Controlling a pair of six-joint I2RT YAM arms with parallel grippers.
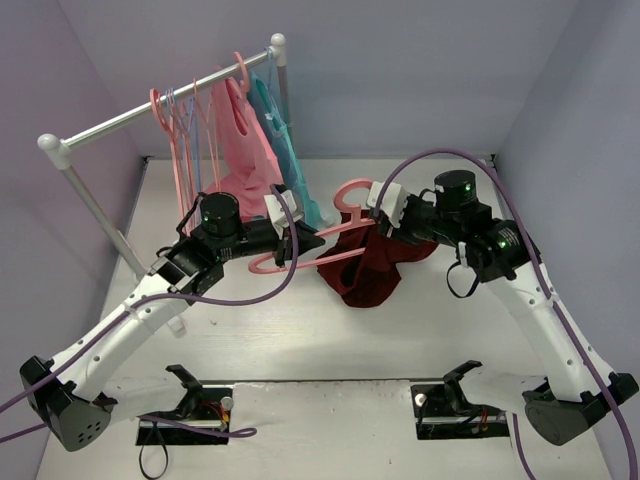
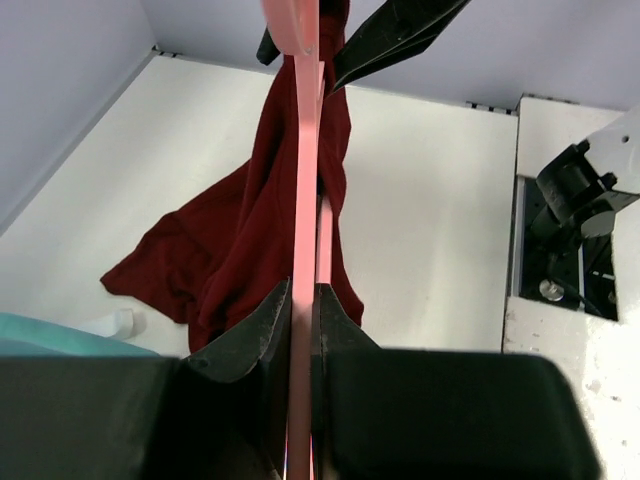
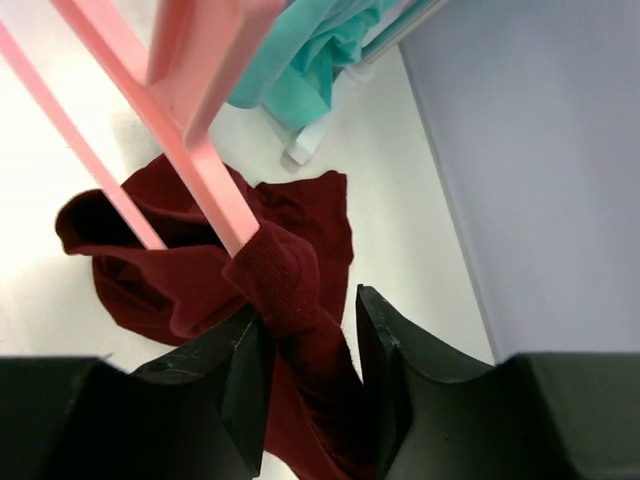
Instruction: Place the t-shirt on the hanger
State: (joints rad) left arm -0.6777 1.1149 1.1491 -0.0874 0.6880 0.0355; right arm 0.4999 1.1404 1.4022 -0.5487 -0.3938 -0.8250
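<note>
The salmon-pink hanger [image 1: 340, 226] hangs in the air between my two arms, above the table. My left gripper [image 1: 300, 236] is shut on one of its thin arms [image 2: 303, 180], which runs straight out between the closed fingers. The dark maroon t-shirt [image 1: 368, 272] is bunched over the hanger's other end [image 3: 200, 160] and droops in a heap to the table [image 2: 240, 240]. My right gripper [image 3: 310, 320] straddles a rolled band of the t-shirt [image 3: 290, 280] at that end. Its jaws stand apart, one touching the cloth and a gap beside the other.
A clothes rack [image 1: 160, 106] runs across the back left, with a pink garment [image 1: 245, 140], a teal garment [image 1: 292, 165] and thin spare hangers [image 1: 188, 140]. The rack's white post foot [image 3: 303, 150] stands just behind the heap. Lilac walls close in on both sides.
</note>
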